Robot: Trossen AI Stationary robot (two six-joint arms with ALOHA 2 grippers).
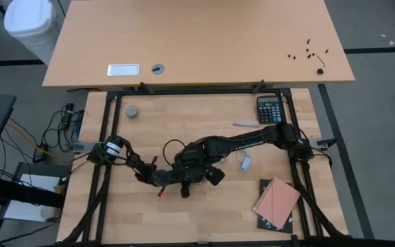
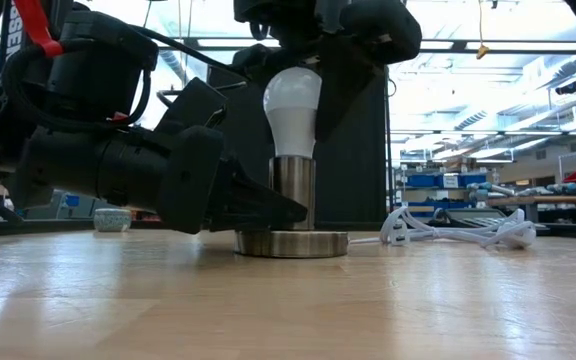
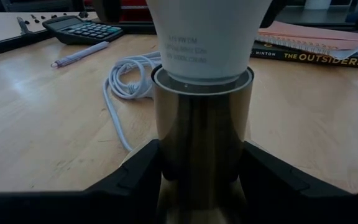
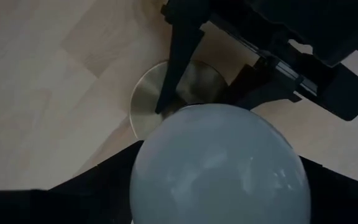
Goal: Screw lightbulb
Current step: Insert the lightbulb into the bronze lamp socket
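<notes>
The white lightbulb (image 2: 291, 100) stands upright in the silvery socket column (image 2: 293, 190) of a lamp base whose round disc (image 2: 291, 243) rests on the table. Its screw end is hidden inside the socket. My left gripper (image 3: 204, 180) reaches in level at the column and is shut on it. My right gripper (image 4: 219, 180) comes down from above and is shut on the bulb. In the high view both grippers (image 1: 190, 171) meet at the table's middle and cover the lamp. My left gripper pinches the socket column (image 3: 166, 168) between its two fingers, one on each side, low on the column just above the disc. The fingers (image 2: 268, 208) come in level from the table's left. The base stands flat on the table. My right gripper holds the bulb's round glass (image 4: 166, 162) between its two fingers, one on each side. The fingers (image 2: 336, 85) point down from above. The bulb stands upright with its lower end in the socket.
The base's white cord (image 1: 244, 161) lies coiled to the right of the lamp. A calculator (image 1: 269, 108) and a pen (image 1: 245, 124) lie at the far right, books (image 1: 276, 204) at the near right, and a small grey cap (image 1: 133, 111) at the far left.
</notes>
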